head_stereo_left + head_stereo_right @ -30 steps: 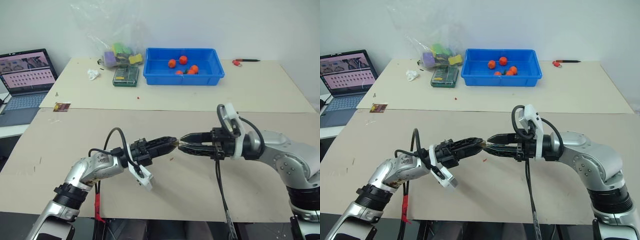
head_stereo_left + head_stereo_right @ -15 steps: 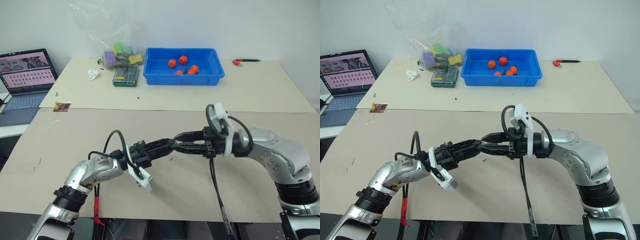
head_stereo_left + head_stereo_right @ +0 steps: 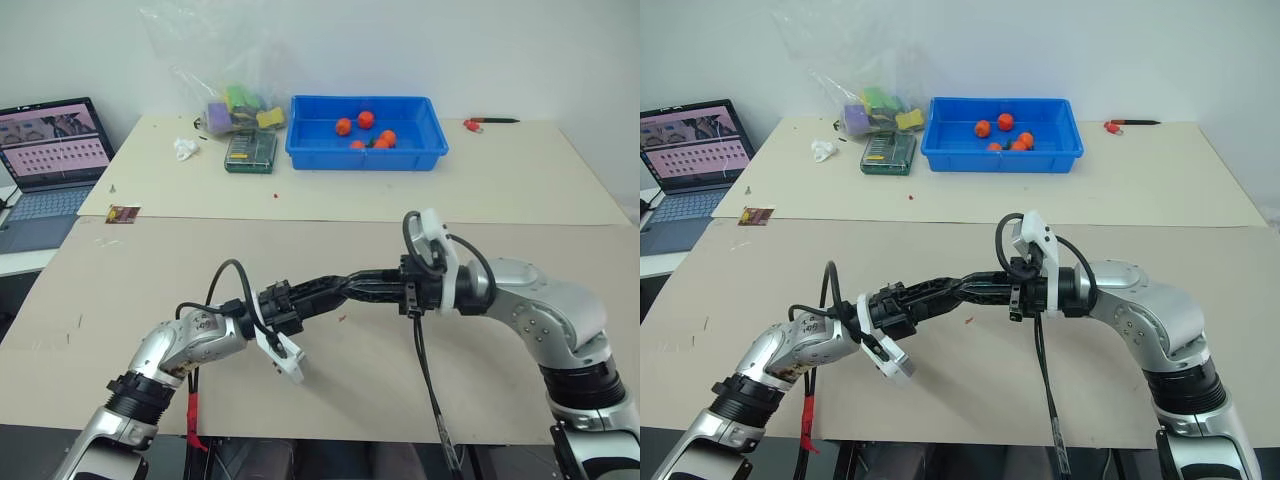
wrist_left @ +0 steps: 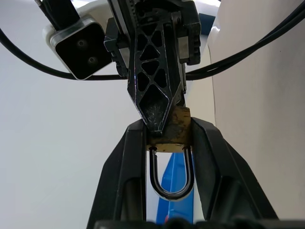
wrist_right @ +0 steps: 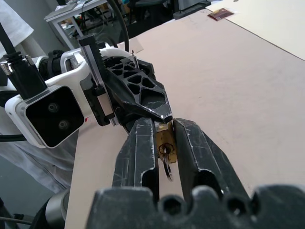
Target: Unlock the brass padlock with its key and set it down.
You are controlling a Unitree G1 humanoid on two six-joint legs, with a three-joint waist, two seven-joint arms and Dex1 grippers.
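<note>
Brass padlock [image 4: 168,132] stayed clamped in the left gripper [image 4: 167,143]; the right gripper [image 5: 165,143] had closed in, apparently pinching the lock's body, ready to take it over.

Middle of near table [image 3: 330,390]: we see bare board all round the two meeting arms.
Far table: blue tray [image 3: 366,152], green box [image 3: 251,152] and plastic bag [image 3: 215,75] block the back.
Left edge: laptop [image 3: 55,150] stands off the board.
Far right: a red pen [image 3: 490,122], open surface around it.

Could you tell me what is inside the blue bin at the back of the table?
The blue bin holds several small orange-red round items. Its near wall hides part of the floor.
</note>
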